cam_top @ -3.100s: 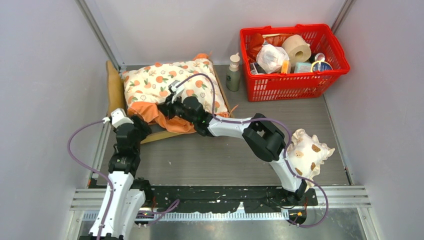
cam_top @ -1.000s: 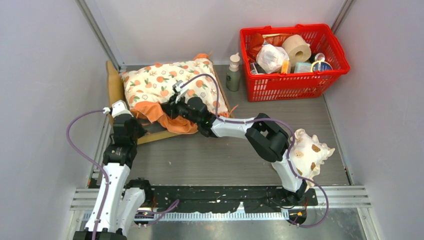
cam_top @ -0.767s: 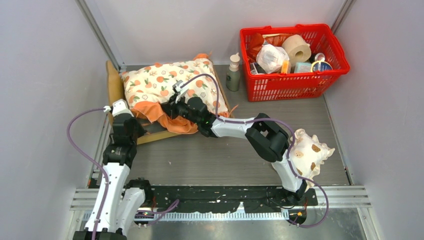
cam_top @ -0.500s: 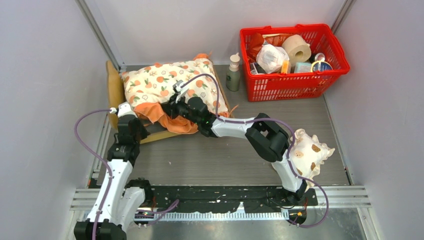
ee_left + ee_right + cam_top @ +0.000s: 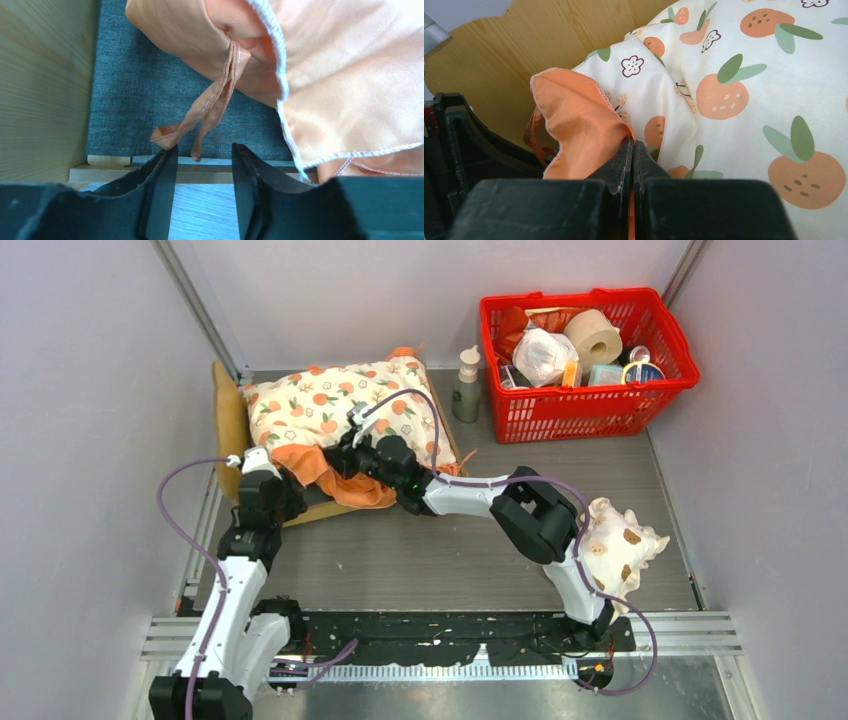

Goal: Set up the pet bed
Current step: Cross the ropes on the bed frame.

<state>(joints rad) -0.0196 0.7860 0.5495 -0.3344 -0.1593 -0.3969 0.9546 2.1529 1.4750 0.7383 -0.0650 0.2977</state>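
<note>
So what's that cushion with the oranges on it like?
The cushion is puffy cream cloth printed with oranges, green leaves and tiny flowers. An orange ruffle with pale stitching runs along its edge, and an orange tie dangles from one corner. It lies on the pet bed, next to its wooden headboard. The right end effector pinches the ruffle.

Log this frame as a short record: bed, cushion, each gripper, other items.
bed: far left of the table, headboard toward the left wall
cushion: lying on the bed, near corner bunched
right gripper: shut on the cushion's orange ruffle
left gripper: open at the bed's near edge, orange tie just ahead of it
basket: far right, full
bottle: left of the basket
pillow: beside the right arm's base
</note>
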